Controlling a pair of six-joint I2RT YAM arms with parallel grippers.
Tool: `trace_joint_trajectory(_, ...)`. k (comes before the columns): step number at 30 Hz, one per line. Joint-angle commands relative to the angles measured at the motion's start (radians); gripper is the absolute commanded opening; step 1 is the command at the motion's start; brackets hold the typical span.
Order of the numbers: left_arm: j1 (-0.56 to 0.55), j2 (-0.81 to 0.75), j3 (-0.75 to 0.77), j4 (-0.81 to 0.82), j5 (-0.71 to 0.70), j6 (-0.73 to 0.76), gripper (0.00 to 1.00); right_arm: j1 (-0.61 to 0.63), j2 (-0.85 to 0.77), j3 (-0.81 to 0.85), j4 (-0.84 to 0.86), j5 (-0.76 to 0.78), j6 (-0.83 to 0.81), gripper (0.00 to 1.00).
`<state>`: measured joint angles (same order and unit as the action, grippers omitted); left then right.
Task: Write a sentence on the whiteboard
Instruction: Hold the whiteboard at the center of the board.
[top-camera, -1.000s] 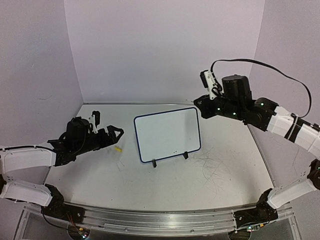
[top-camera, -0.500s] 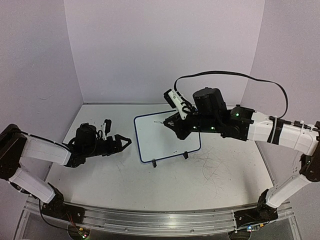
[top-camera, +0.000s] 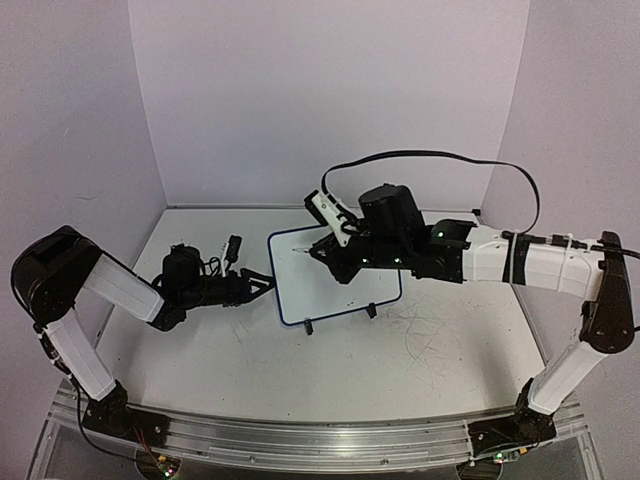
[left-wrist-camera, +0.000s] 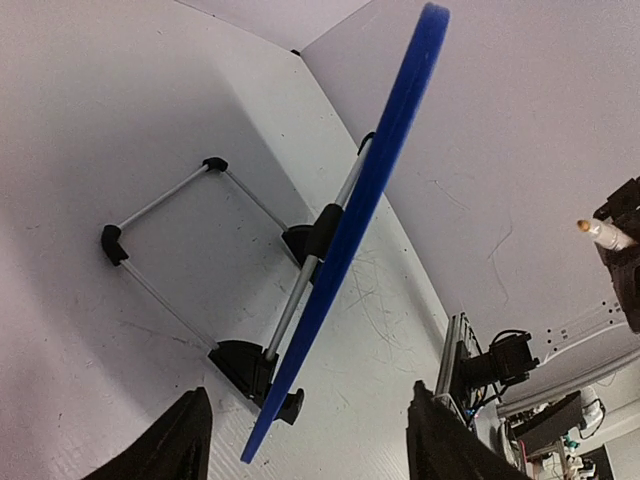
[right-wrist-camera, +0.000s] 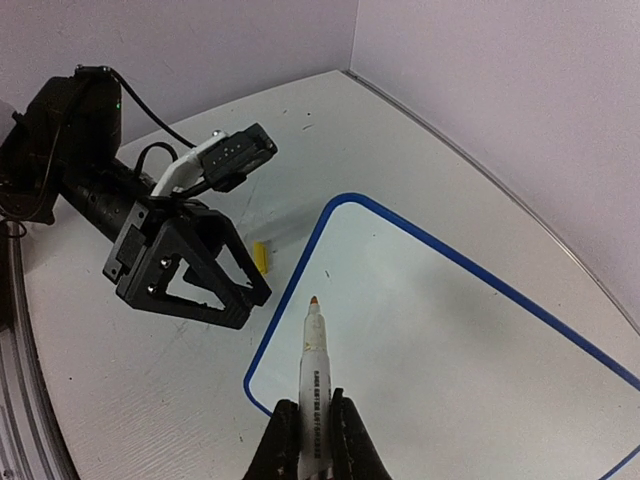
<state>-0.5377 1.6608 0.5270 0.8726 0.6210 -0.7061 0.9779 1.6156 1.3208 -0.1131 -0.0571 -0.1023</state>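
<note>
Your whiteboard (top-camera: 340, 292) stands mid-tabletop (top-camera: 250, 370), tilted back on a wire stand (left-wrist-camera: 160, 205), with its two black feet (top-camera: 308, 327) at the near edge. Your right tool (right-wrist-camera: 312, 425) is clamped tight on a marker (right-wrist-camera: 312, 370). The marker is uncapped, its tip aimed at the board's upper left corner and hovering just off the surface, though you can't quite tell from here whether it touches. Over on the other side, your left tool (left-wrist-camera: 309, 400) sits low at the board's left edge with its fingers spread apart, and the blue frame runs up between them. A small yellow piece (right-wrist-camera: 261, 256), maybe the cap, lies on the tabletop just beside that tool. Thin grey scratches (top-camera: 425, 345) mark the tabletop to the board's right.
</note>
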Motion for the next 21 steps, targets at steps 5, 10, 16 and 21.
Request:
trace_joint_trajectory(5, 0.001, 0.115, 0.098, 0.15, 0.122, 0.037, 0.58, 0.002, 0.056, 0.084, 0.029, -0.001, -0.025, 0.0)
trace_joint_trajectory(10, 0.001, 0.146, 0.113, 0.174, 0.142, 0.041, 0.47, 0.002, 0.069, 0.092, 0.045, 0.006, -0.032, 0.0)
trace_joint_trajectory(16, 0.004, 0.173, 0.114, 0.201, 0.154, 0.053, 0.35, 0.003, 0.107, 0.126, 0.046, 0.028, -0.038, 0.0)
trace_joint_trajectory(21, 0.004, 0.2, 0.12, 0.203, 0.162, 0.105, 0.27, 0.004, 0.134, 0.15, 0.046, 0.043, -0.037, 0.0)
